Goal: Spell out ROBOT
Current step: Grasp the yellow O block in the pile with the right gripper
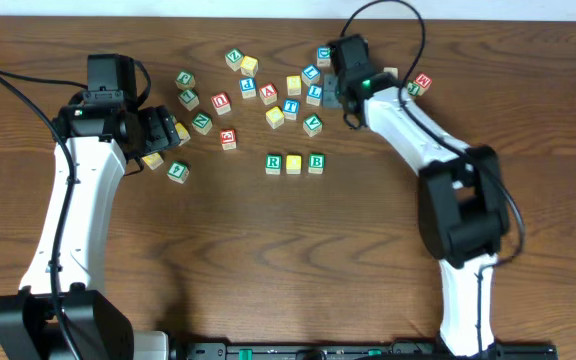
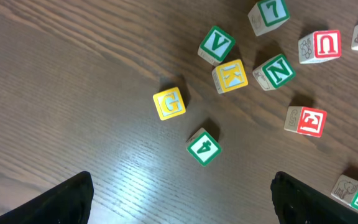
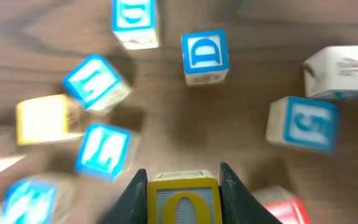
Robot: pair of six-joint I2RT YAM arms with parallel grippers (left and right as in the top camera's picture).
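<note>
Since the row on the worktop [image 1: 368,260] reads only green R cube [image 1: 273,161], yellow cube [image 1: 294,163], green B cube [image 1: 316,161], the right end effector [image 3: 183,180] is clenched on a yellow O cube [image 3: 183,202], probably meant for the slot after B; the left end effector [image 2: 182,196] hangs released, well clear of the row
</note>
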